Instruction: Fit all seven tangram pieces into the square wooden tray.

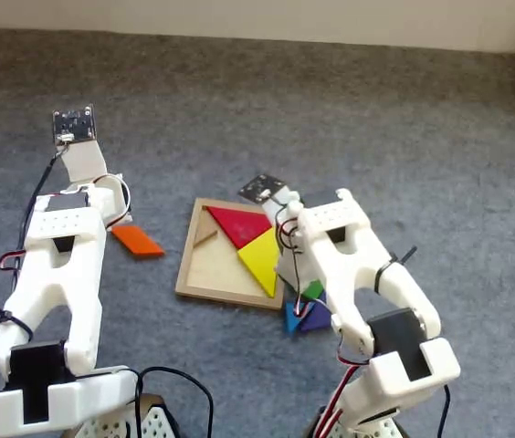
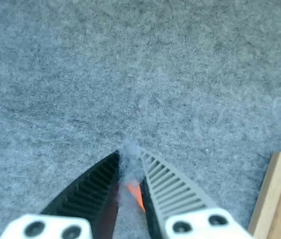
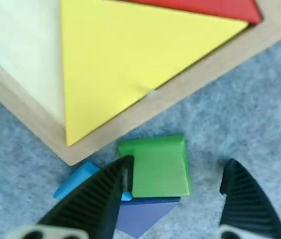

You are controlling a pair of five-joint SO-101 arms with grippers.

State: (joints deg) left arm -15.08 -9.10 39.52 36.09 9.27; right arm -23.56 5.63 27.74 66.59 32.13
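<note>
Beside the tray's [image 3: 190, 84] lower-right corner, the right gripper [image 3: 179, 162] hangs spread open astride the green square [image 3: 155, 167]; the left gripper [image 2: 130, 149], pinched closed, sits by the orange piece [image 1: 137, 240].

Orange piece [image 2: 135, 195] mostly in view beside left tool [image 2: 129, 152]

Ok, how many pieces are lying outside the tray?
4: orange piece by the left pincer; green, blue, purple clustered at the tray's corner under the right pincer. More may be hidden.
</note>
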